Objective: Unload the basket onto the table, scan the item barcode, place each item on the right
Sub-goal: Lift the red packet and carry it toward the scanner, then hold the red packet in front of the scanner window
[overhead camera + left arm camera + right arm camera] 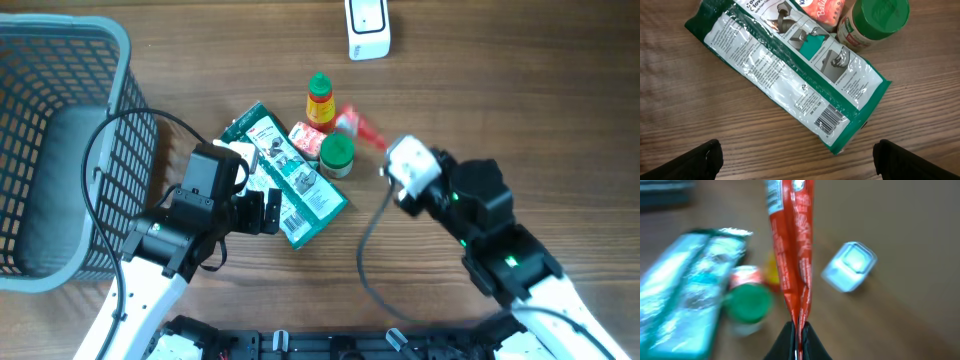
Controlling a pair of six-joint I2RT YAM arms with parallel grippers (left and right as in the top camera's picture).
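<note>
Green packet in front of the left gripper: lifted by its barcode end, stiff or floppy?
Probably floppy: the green packet looks like thin crinkled film, so it would likely sag from one end. Its glossy surface seems slippery; a push may slide it against the green-lidded jar beside it.

Looks like a mock shop checkout: plastic basket (62, 30), white scanner (368, 28), grocery packets (300, 190) on a wooden table (520, 90).

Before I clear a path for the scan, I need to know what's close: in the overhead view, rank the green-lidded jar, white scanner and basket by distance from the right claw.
1. Green-lidded jar, just left of the right claw and its red packet.
2. White scanner, at the table's far edge.
3. Basket, far left.
</note>
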